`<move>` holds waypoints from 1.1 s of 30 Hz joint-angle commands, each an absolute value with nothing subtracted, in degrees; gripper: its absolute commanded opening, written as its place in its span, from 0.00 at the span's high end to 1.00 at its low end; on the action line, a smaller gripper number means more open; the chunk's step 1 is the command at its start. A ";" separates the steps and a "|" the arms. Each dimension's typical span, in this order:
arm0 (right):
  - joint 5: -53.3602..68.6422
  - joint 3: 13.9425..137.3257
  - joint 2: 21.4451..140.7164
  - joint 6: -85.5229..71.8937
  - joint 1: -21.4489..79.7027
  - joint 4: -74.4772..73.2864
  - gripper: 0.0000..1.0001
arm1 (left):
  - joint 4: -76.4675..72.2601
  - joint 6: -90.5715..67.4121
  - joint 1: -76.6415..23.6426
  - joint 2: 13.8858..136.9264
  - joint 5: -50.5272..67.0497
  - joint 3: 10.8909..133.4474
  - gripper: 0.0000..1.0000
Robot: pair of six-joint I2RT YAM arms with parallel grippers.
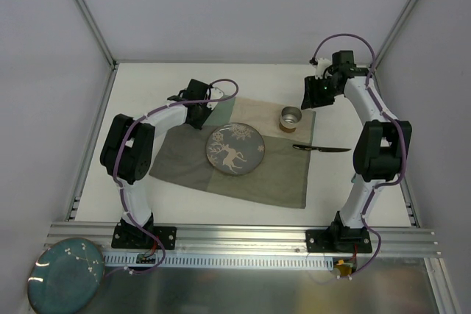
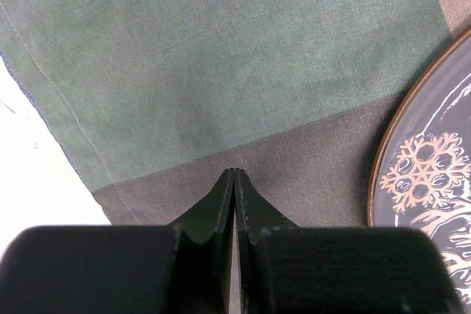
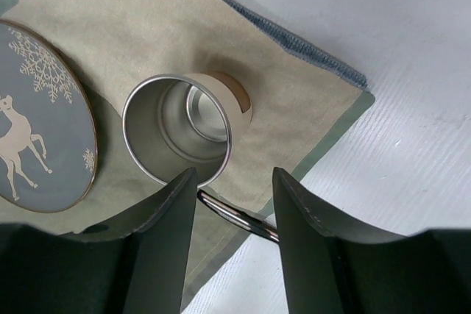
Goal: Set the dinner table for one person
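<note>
One deer plate (image 1: 234, 149), one cup (image 1: 291, 117), one knife (image 1: 321, 148); left claw (image 2: 233, 178) closed, empty; right claw (image 3: 234, 178) parted, empty.

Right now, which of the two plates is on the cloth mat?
The grey deer plate, in the middle of the cloth mat. The teal speckled plate lies off the table, at the near left corner.

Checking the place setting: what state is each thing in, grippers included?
cloth mat: spread flat on the table.
deer plate: face up on the mat, empty.
metal cup: upright, empty, on the mat.
knife: lying flat across the mat's right edge.
teal plate: lying flat, off the table at the near left.
left gripper: shut, empty.
right gripper: open, empty, near the cup.
</note>
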State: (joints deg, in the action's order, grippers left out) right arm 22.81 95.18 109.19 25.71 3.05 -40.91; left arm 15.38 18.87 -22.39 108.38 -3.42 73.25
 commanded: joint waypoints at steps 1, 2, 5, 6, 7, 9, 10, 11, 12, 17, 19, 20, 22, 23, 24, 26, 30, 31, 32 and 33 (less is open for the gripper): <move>23.55 93.78 107.05 25.84 3.87 -41.40 0.52 | 15.38 18.28 -21.88 106.61 -1.85 75.06 1.00; 23.55 93.17 107.14 25.75 3.95 -41.22 0.53 | 15.38 18.28 -21.88 106.61 -1.93 74.97 1.00; 23.55 91.85 107.58 25.49 4.83 -39.99 0.55 | 15.38 18.20 -21.88 106.61 -1.85 74.79 1.00; 23.55 91.58 107.84 25.31 5.27 -39.82 0.55 | 15.38 18.19 -21.88 106.61 -1.93 74.62 1.00; 23.55 91.41 108.19 25.14 5.45 -39.55 0.57 | 15.38 18.28 -21.80 106.61 -1.85 74.53 1.00; 23.38 90.79 108.63 24.96 6.15 -39.03 0.60 | 15.38 18.28 -21.88 106.52 -1.85 74.36 1.00; 23.20 90.70 108.72 24.96 6.24 -38.94 0.61 | 15.38 18.28 -21.88 106.52 -1.85 74.18 1.00; 23.12 90.62 108.98 24.87 6.41 -38.67 0.60 | 15.38 18.28 -21.88 106.44 -1.76 74.01 1.00; 23.12 90.70 109.07 24.87 6.50 -38.58 0.61 | 15.38 18.37 -21.88 106.52 -1.84 73.92 1.00; 22.94 90.70 109.60 24.87 6.68 -38.32 0.67 | 15.29 18.28 -21.88 106.61 -1.58 73.74 1.00; 22.85 90.44 109.60 25.22 6.77 -38.23 0.64 | 15.29 18.11 -21.88 106.70 -1.32 73.65 1.00; 22.50 90.09 109.60 25.31 6.68 -38.23 0.64 | 15.29 18.11 -21.88 106.70 -1.23 73.48 1.00; 22.24 89.65 109.51 26.01 6.77 -37.97 0.65 | 15.29 18.02 -21.80 107.05 -1.05 73.56 1.00; 21.98 89.39 109.51 26.02 6.68 -37.88 0.65 | 15.29 18.10 -21.88 107.05 -1.05 73.56 1.00; 21.71 89.21 109.51 26.02 6.68 -37.79 0.64 | 15.29 18.11 -21.88 107.14 -0.97 73.56 1.00; 21.80 88.95 109.60 26.19 6.68 -37.71 0.61 | 15.29 17.93 -21.88 107.23 -0.79 73.65 1.00; 21.80 88.07 109.60 26.10 6.68 -36.83 0.64 | 15.29 17.67 -21.88 107.14 -0.53 73.65 1.00; 21.80 87.89 109.60 26.10 6.77 -36.74 0.65 | 15.29 17.67 -21.88 107.14 -0.53 73.57 1.00; 21.88 87.98 109.77 26.28 6.68 -36.65 0.67 | 15.29 17.75 -21.88 107.14 -0.44 73.48 1.00; 21.88 87.98 109.86 26.28 6.77 -36.48 0.71 | 15.29 17.75 -21.80 107.23 -0.44 73.48 1.00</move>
State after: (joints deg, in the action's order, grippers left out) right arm 21.91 88.20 109.49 25.74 6.48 -37.87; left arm 15.38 18.59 -22.39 108.38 -1.67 73.25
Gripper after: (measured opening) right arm 0.312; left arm 0.005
